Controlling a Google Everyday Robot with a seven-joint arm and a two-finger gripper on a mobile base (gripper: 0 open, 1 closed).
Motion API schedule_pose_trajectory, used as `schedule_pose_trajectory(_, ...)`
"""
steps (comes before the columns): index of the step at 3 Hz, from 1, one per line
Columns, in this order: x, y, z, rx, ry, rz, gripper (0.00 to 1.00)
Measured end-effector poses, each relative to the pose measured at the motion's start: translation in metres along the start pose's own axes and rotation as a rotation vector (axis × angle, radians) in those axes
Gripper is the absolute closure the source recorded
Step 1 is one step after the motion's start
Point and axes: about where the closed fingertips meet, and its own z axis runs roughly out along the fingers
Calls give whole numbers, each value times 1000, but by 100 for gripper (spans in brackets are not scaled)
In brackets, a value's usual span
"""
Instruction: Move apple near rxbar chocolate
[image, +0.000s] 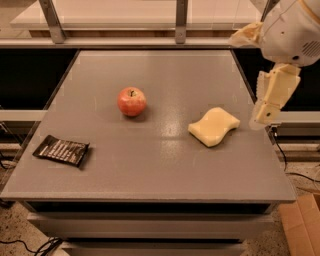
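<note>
Apple (132, 101) move isn't started yet, I'd say. Rxbar (62, 150) sits front-left on the bench (150, 180), the apple is mid-bench well apart from it, then the sponge (214, 126). My hand (270, 100) hangs off the right edge, and it's wide open. Next up: reach across and grab the apple.

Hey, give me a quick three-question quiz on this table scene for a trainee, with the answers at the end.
1. True or false: the apple touches the rxbar chocolate.
2. Which lies nearest the gripper? A apple, B yellow sponge, C rxbar chocolate.
3. Fill in: seen from the camera, the gripper hangs by the table's ____ side.
Key: 1 false, they lie well apart; 2 B; 3 right.
</note>
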Motion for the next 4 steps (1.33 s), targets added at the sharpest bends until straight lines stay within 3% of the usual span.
schedule_pose_trajectory(1,-28,-14,18,-45,-114,-108,0)
schedule_pose_trajectory(2,-28,-14,18,-45,-114,-108,0)
schedule_pose_trajectory(3,-43,-17,25,-33,-146,-181,0)
schedule_pose_trajectory(4,-75,-24,43,-21,-160,-310,0)
